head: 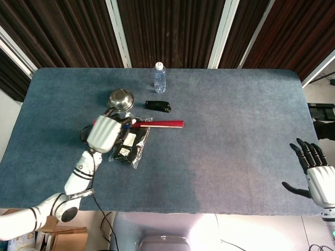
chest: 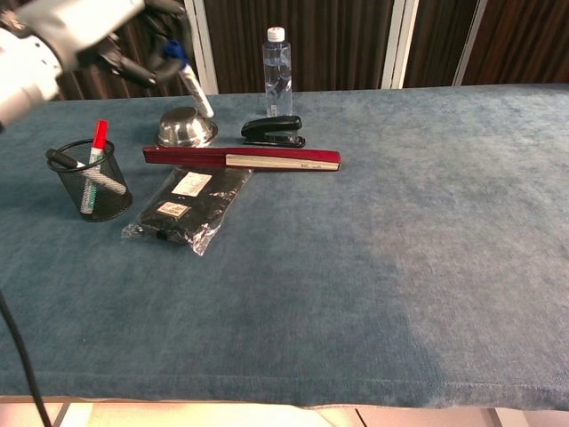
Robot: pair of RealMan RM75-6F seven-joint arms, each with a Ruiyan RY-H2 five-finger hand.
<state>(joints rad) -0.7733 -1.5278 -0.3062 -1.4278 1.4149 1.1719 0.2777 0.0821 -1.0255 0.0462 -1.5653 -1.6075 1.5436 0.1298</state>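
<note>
Left hand pinching blue-capped marker above packet | light, rigid, slippery barrel; best gripped mid-barrel | right hand spread, empty.

Table: matt blue cloth, felt-like nap. Bowl: polished metal. Pen holder: black wire mesh. Water bottle: clear plastic. Stapler: glossy black. Packet: shiny plastic wrap, paper labels. Left hand: smooth white shell.
</note>
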